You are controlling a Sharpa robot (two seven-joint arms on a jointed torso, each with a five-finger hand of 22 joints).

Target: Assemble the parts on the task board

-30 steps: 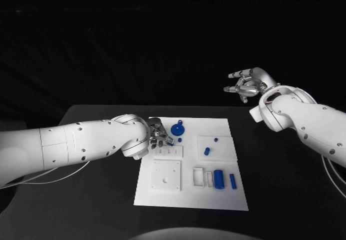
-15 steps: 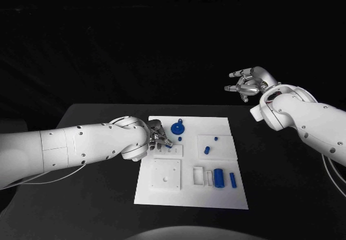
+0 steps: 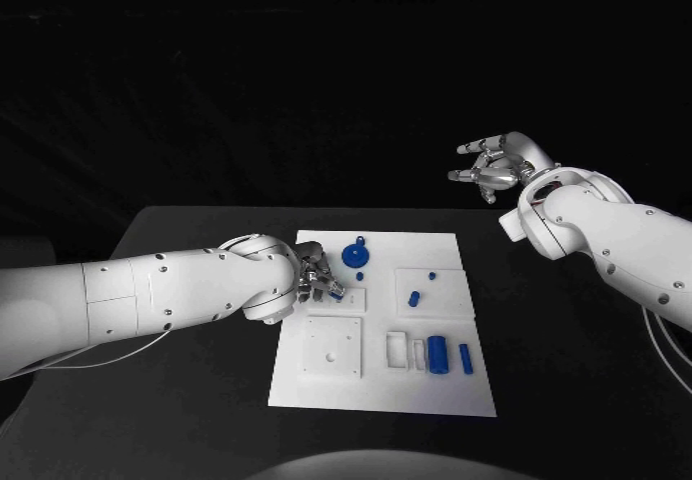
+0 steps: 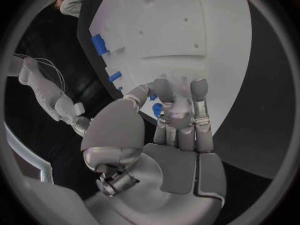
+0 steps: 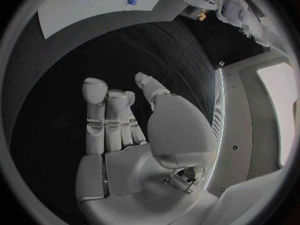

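Your left hand (image 3: 315,280) is pinching a small blue part (image 4: 157,109) over the task board (image 3: 382,400); your right hand (image 3: 493,167) is hovering empty, fingers apart. The part is probably light, rigid and slick, so grip its sides.

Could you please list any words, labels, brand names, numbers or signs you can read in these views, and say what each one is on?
None: no readable text in any view.
The task board is plain white, with no print visible.
The blue parts, such as the round one, carry no visible marks.
The left hand, the right hand and the arms show no legible label or logo.
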